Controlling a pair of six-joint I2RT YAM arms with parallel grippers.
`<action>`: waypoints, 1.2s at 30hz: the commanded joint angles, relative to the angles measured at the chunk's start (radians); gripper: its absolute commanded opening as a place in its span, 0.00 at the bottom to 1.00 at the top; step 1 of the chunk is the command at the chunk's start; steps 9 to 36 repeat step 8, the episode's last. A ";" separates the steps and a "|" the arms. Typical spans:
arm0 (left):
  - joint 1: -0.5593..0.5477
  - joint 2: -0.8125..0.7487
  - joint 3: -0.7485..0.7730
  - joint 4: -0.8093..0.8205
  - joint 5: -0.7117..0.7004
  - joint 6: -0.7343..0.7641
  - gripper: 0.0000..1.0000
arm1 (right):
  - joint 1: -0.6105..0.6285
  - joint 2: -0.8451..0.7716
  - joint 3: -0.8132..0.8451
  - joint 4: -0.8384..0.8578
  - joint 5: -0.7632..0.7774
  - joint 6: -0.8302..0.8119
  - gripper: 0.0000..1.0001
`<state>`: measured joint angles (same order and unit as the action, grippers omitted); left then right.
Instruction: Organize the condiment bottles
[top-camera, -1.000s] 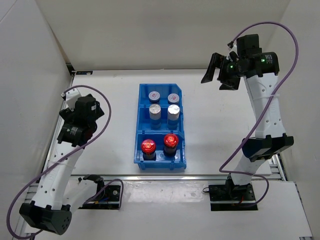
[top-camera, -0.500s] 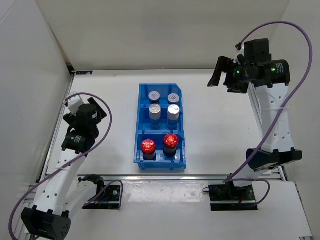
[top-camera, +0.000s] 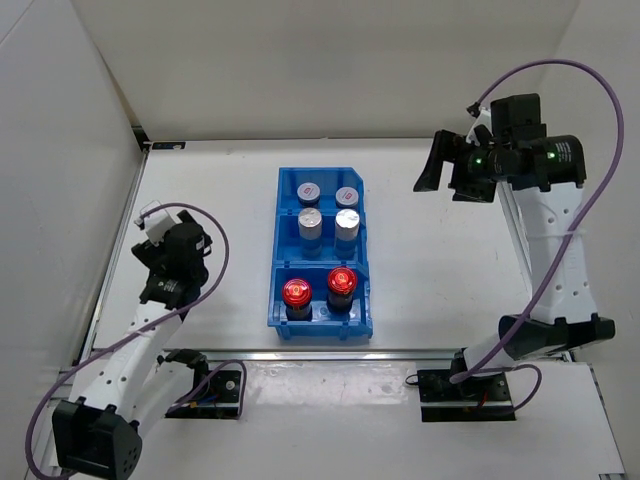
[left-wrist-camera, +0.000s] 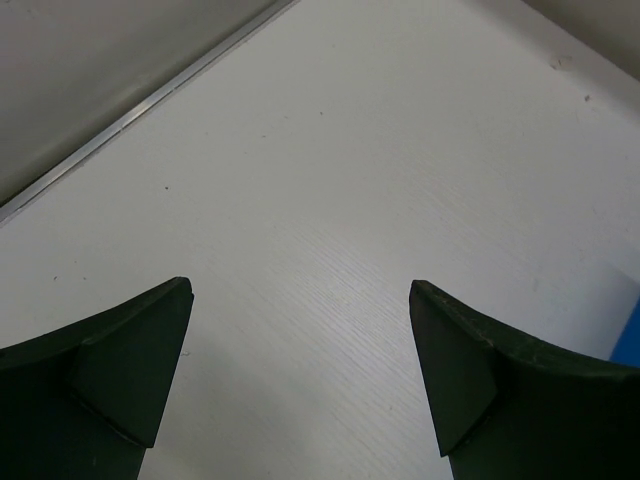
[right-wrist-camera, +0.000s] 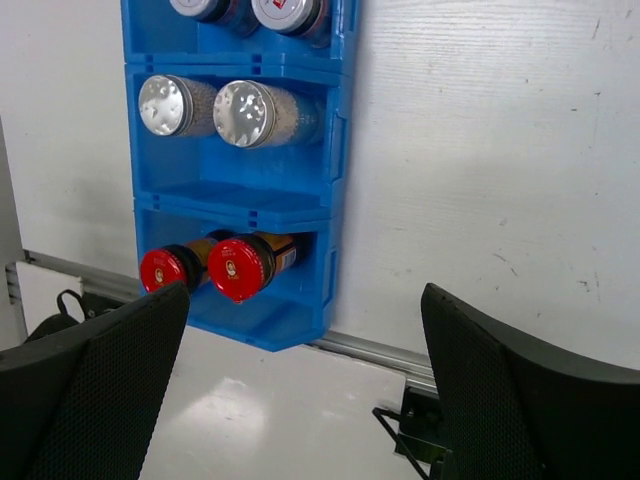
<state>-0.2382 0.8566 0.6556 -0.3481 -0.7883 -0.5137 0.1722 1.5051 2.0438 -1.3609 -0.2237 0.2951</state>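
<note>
you have all six condiment bottles (top-camera: 347, 220) standing in the blue bin (top-camera: 322, 331) at the middle of the table (top-camera: 210, 190): the two red-capped bottles (top-camera: 295, 293) side by side in the compartment nearest the arm bases, two plain silver-capped bottles (top-camera: 311, 220) in the middle one, and two marked silver-capped bottles (top-camera: 308, 189) in the far one. your left gripper (left-wrist-camera: 300, 290) hangs over bare table well left of the bin, jaws spread wide and holding nothing. your right gripper (top-camera: 445, 165) is raised to the right of the bin's far end, jaws likewise released and empty.
</note>
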 joint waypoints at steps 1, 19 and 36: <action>-0.007 -0.057 -0.048 0.158 -0.121 0.012 1.00 | 0.000 -0.066 -0.011 -0.021 0.003 -0.039 1.00; -0.007 -0.030 -0.186 0.461 0.040 0.277 1.00 | 0.000 -0.134 -0.106 -0.021 0.044 -0.051 1.00; -0.007 -0.030 -0.186 0.461 0.040 0.277 1.00 | 0.000 -0.134 -0.106 -0.021 0.044 -0.051 1.00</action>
